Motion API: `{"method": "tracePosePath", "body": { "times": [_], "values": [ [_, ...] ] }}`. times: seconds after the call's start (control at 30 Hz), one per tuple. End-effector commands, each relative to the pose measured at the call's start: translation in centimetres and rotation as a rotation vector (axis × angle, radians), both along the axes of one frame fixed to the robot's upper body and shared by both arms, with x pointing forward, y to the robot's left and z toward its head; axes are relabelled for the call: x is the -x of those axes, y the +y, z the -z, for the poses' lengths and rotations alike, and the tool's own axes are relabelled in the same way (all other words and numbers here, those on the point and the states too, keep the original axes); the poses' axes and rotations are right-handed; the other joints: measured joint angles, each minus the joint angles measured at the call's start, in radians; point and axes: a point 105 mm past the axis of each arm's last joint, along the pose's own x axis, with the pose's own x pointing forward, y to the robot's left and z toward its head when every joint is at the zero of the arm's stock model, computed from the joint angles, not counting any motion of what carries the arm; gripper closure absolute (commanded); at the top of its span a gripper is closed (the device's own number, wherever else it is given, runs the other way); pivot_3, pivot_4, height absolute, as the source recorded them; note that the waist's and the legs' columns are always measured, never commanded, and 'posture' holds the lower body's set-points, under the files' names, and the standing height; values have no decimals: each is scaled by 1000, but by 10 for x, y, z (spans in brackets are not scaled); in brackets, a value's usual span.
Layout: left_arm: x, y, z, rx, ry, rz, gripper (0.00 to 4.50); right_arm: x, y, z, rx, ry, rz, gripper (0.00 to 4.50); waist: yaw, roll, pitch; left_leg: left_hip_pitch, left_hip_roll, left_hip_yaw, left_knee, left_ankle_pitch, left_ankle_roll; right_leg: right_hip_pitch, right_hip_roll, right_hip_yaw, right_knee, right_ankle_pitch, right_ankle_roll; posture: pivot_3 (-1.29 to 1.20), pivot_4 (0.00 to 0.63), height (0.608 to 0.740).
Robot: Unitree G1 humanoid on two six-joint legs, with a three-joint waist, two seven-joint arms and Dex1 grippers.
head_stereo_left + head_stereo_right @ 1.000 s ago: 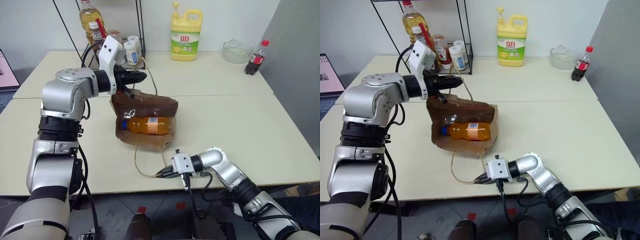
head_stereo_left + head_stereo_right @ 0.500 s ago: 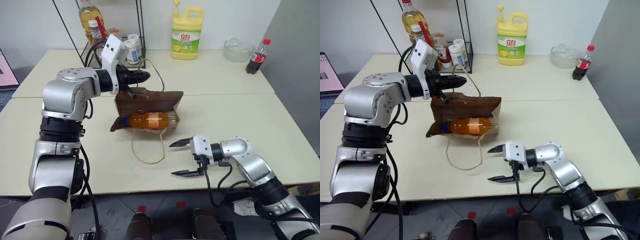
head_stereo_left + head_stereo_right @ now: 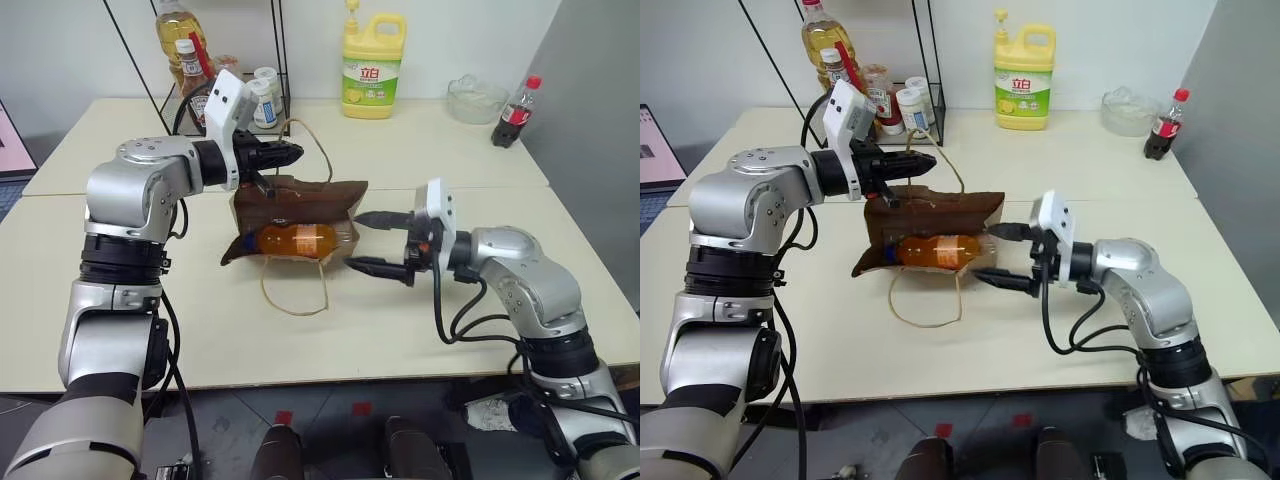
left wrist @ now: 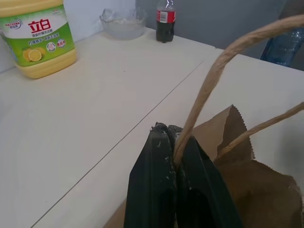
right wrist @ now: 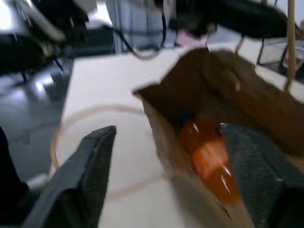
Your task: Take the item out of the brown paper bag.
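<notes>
Spreading wide beneath everything is the cream table point(image 3: 480, 170), with a seam running across its middle. Near the far edge stands the big yellow detergent jug point(image 3: 372, 62), and toward the far right corner sit a clear glass bowl point(image 3: 474, 100) and a dark cola bottle point(image 3: 512, 113); a black wire rack point(image 3: 902, 80) with jars and bottles stands toward the far left.

The brown paper bag point(image 3: 300, 200) sits around the table's middle, its mouth open upward. My left fingers point(image 3: 290, 152) are clenched on one twisted-paper handle point(image 4: 209, 85), holding that side of the bag raised; the other loop handle point(image 3: 296, 290) lies slack on the table toward the near edge.

The item point(image 3: 296, 240), an orange drink bottle, lies on its side inside the bag, its blue cap toward the bag's left side.

My right fingers point(image 3: 378, 241) are spread apart, grasping nothing, pointing level at the bag's mouth, one finger farther and one nearer, just beside the opening.
</notes>
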Motion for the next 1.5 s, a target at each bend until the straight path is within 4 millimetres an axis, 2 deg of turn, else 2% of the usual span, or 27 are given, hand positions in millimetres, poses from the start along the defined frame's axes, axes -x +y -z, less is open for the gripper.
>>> {"method": "tracePosePath", "body": {
  "times": [0.03, 0.27, 0.7, 0.83, 0.9, 0.97, 1.1, 1.23, 1.47, 1.5],
  "values": [
    [4, 1, -20, 22, -74, 10, 4500, 5, 13, -22, -101, 44, -14, 2013, 1, 0, 0, 0, 0, 0, 0, 0, 0, 0, 0, 0, 0, 0, 0, 0, 150, 740],
    [3, 3, -21, 21, -78, 2, 4500, 2, 45, -27, -202, 176, -60, 4493, 0, 0, 0, -1, 0, 0, 0, 0, 0, -1, 0, 0, 1, 0, 0, 0, 150, 740],
    [5, 4, -19, 15, -81, 0, 4500, -31, 97, -9, -185, 168, -99, 4493, -5, 1, 1, -3, 0, 0, 0, -2, 3, -6, 0, 1, 3, 0, 0, 0, 150, 740],
    [6, 3, -18, 16, -82, 0, 4500, -37, 108, -9, -184, 167, -112, 4493, -5, 1, 1, -4, 0, 0, 0, -1, 2, -7, 0, 1, 3, 0, 0, 0, 150, 740],
    [6, 2, -17, 18, -82, 3, 4500, -42, 111, -1, -158, 166, -96, 4493, -6, 1, 1, -4, 0, 0, 0, 0, 1, -7, 0, 1, 4, 0, 0, 0, 150, 740],
    [7, 1, -17, 19, -82, 6, 4500, -48, 111, 6, -130, 160, -70, 4493, -6, 1, 1, -4, 0, 0, 0, 0, 0, -7, 0, 1, 4, 0, 0, 0, 150, 740],
    [7, 0, -14, 21, -80, 7, 4500, -70, 99, 35, 99, 34, 77, 4493, -6, 1, 1, -5, 0, 0, 0, 0, 0, -7, 0, 1, 4, 0, 0, 0, 150, 740],
    [7, -2, -14, 26, -81, 12, 4500, -82, 85, 41, 199, -37, 163, 4493, -6, 1, 1, -8, 0, 0, 0, 0, 0, -10, 0, 1, 5, 0, 0, 0, 150, 740],
    [4, -7, -14, 32, -85, 25, 4500, -76, 69, 63, 516, -273, 149, 4493, -10, 1, 1, -12, 0, 0, 1, 0, 0, -15, 0, 1, 5, 0, 0, 0, 150, 740],
    [4, -7, -14, 32, -86, 26, 4500, -74, 68, 67, 543, -287, 135, 4328, -11, 1, 1, -12, 0, 0, 1, 0, 0, -15, 0, 1, 5, 0, 0, 0, 150, 740]
  ]
}}
